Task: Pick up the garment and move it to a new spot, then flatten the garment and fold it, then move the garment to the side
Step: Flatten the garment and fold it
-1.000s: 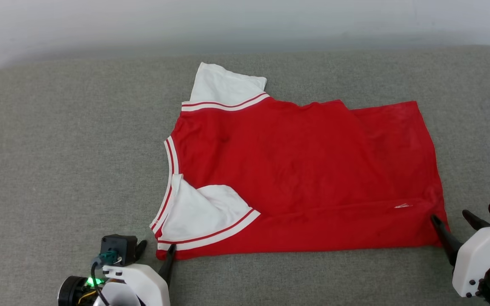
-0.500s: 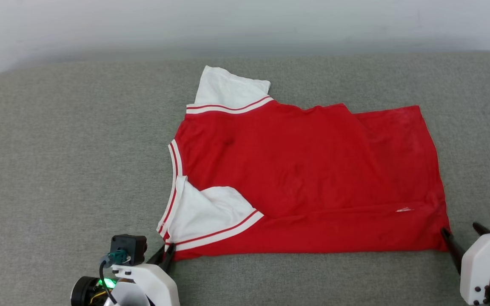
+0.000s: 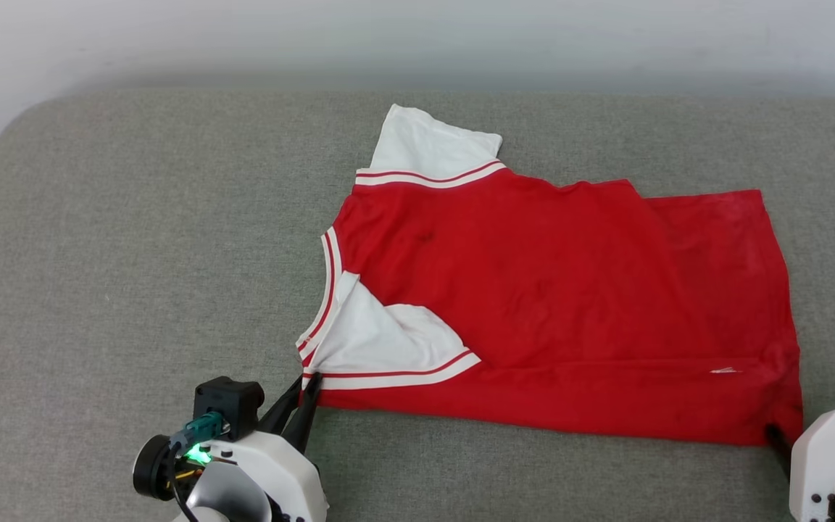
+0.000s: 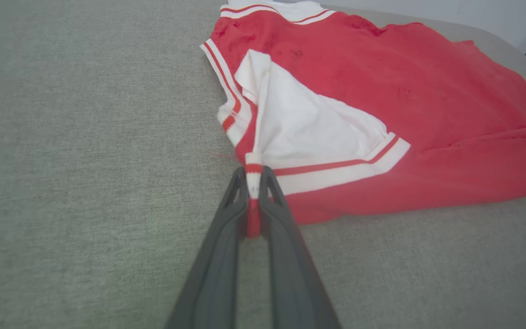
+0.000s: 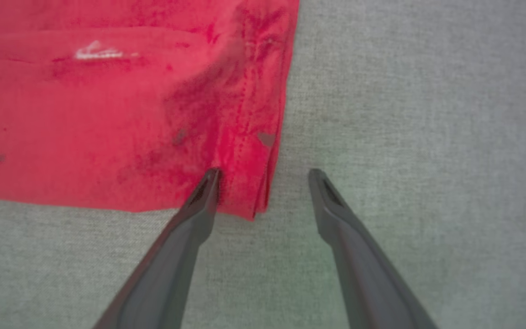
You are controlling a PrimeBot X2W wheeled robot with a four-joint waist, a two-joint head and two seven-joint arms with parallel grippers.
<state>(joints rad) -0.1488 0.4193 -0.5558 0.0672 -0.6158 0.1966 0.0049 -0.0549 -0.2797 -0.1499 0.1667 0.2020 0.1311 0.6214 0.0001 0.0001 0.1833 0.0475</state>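
left gripper (image 4: 254, 172) clamped tight on garment (image 3: 562, 290) striped trim at its 8 o'clock corner; right gripper (image 5: 265, 173) spread wide, straddling hem corner at 4 o'clock, gripping nothing

In the right wrist view the garment (image 5: 107, 114) is blurred and cut off by the top and left edges, the small white mark (image 5: 96, 52) on it is unreadable, and contact between the hem corner and one finger (image 5: 199, 201) of the right claw (image 5: 263, 172) cannot be determined. In the head view the right claw is cut off by the right and bottom edges, and the housing of the left claw (image 3: 309, 380) by the bottom edge. In the left wrist view the garment runs past the top and right edges.
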